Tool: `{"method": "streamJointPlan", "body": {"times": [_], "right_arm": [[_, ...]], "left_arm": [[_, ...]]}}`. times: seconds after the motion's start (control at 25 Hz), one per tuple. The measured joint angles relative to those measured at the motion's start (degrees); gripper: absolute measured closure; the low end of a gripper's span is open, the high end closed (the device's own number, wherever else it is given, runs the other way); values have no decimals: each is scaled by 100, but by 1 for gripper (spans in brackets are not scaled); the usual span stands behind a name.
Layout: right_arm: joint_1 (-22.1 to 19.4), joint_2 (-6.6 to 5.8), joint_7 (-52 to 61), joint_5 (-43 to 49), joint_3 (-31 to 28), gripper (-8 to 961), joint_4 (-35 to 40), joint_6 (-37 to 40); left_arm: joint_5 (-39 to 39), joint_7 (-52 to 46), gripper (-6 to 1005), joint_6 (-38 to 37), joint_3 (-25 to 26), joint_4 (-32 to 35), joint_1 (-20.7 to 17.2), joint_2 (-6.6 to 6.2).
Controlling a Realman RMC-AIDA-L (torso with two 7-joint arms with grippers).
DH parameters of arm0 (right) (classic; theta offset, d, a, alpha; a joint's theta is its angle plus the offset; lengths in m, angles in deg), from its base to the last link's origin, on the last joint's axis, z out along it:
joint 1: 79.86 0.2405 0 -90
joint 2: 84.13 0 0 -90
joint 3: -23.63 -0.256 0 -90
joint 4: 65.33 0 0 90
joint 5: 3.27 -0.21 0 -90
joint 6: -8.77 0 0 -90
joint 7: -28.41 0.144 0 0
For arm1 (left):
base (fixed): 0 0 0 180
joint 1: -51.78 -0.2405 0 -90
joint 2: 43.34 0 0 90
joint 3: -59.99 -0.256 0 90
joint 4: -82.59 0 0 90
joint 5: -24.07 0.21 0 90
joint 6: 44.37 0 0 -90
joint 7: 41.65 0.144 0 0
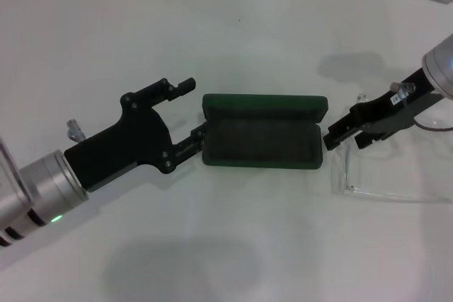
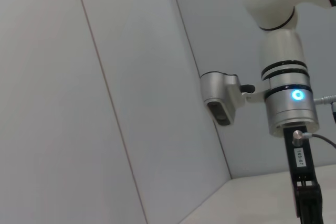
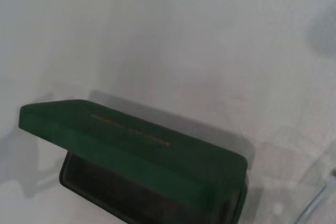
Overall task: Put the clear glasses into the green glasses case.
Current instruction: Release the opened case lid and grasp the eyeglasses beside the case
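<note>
Green glasses case (image 1: pixel 263 134) lies open at the middle of the white counter (image 1: pixel 233 40), lid raised on the far side, dark grey lining exposed and empty. Gold lettering shows on the lid in the right wrist view (image 3: pixel 131 129).

Left tool (image 1: pixel 199 108): fingers apart, the nearer finger above the case's left end, the farther finger free behind that end of the case.

Right tool (image 1: pixel 342 135): tips just beside the case's right end; fingers apart.

Clear glasses (image 1: pixel 368 185) rest on the counter just right of the case, partly under the right tool, outside the case.
</note>
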Motion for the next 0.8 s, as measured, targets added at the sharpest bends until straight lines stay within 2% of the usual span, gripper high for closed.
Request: {"method": "streamJointPlan", "body": {"times": [0.4,0.8], "right_arm": [[17,22,1,-14,8,262,-170,-183],[127,27,2,-1,37,362,-251,-195]], "left_arm": [[84,67,408,189,0,68,4,11],[100,518,407,415,0,210,-148,21]]}}
